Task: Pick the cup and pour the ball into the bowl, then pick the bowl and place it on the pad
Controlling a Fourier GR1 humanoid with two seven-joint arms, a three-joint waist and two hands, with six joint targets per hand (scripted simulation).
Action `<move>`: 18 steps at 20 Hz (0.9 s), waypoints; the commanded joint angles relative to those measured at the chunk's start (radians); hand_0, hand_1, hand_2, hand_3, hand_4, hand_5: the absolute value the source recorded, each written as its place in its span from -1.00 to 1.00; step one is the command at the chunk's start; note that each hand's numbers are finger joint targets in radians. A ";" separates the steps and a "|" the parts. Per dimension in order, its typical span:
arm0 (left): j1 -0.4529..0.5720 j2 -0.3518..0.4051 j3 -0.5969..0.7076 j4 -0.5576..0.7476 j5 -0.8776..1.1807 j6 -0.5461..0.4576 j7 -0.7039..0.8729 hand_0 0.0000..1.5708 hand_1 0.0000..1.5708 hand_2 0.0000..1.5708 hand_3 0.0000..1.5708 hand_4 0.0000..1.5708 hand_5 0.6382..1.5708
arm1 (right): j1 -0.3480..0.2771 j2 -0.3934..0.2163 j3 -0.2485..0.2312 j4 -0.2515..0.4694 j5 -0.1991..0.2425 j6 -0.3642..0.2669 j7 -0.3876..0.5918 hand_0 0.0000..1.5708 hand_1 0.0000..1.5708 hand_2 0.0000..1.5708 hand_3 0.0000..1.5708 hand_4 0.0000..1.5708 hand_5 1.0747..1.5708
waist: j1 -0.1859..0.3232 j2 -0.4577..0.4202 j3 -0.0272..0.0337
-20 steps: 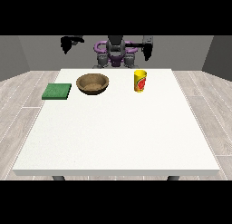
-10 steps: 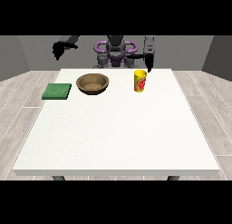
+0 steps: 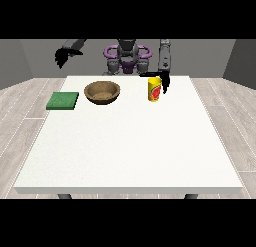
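Observation:
A yellow cup [image 3: 154, 89] with a red label stands upright on the white table [image 3: 130, 141], right of centre at the far side. The hand at the view's right [image 3: 163, 82] hangs just behind and right of the cup, its fingers pointing down beside it and its thumb reaching over the rim; nothing is held. A brown bowl [image 3: 102, 92] sits left of the cup. A green pad [image 3: 63, 100] lies further left, near the table's left edge. The hand at the view's left [image 3: 62, 56] is raised high beyond the table's far left corner, holding nothing. No ball shows.
The robot's purple and grey torso [image 3: 127, 58] stands behind the table's far edge. A wood-patterned floor surrounds the table.
The hand at the view's right has come down from shoulder height to the cup's side. The hand at the view's left has swung further out to the left and stayed high.

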 commanded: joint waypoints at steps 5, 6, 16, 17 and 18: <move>-0.025 -0.024 0.002 0.174 -0.118 0.203 -0.170 0.57 0.57 1.00 1.00 0.40 0.99 | -0.018 -0.091 -0.067 0.009 -0.093 0.116 -0.002 -1.00 -1.00 -1.00 -1.00 -0.77 0.99 | -0.095 0.080 0.0001; -0.061 -0.025 0.026 0.220 -0.101 0.211 -0.172 0.65 0.65 1.00 1.00 0.46 0.98 | -0.047 -0.095 -0.075 0.003 -0.086 0.096 0.000 -1.00 -1.00 -1.00 -1.00 -0.72 1.00 | -0.074 0.092 -0.0003; -0.142 0.052 -0.116 0.241 -0.350 0.413 0.082 0.69 0.69 1.00 1.00 0.54 0.98 | -0.027 -0.142 -0.109 0.130 -0.119 0.130 0.088 -1.00 -1.00 -1.00 -1.00 -0.47 1.00 | -0.038 -0.102 0.0026; -0.167 0.029 -0.151 0.253 -0.391 0.436 0.169 0.68 0.68 1.00 1.00 0.55 0.96 | -0.065 -0.163 -0.111 0.113 -0.154 0.090 0.194 -1.00 -1.00 -1.00 -1.00 -0.40 1.00 | -0.028 -0.163 0.0021; -0.208 0.053 -0.160 0.269 -0.422 0.442 0.196 0.68 0.68 1.00 1.00 0.57 0.96 | -0.100 -0.197 -0.123 0.109 -0.174 0.096 0.225 -1.00 -1.00 -1.00 -1.00 -0.37 1.00 | -0.037 -0.141 0.0015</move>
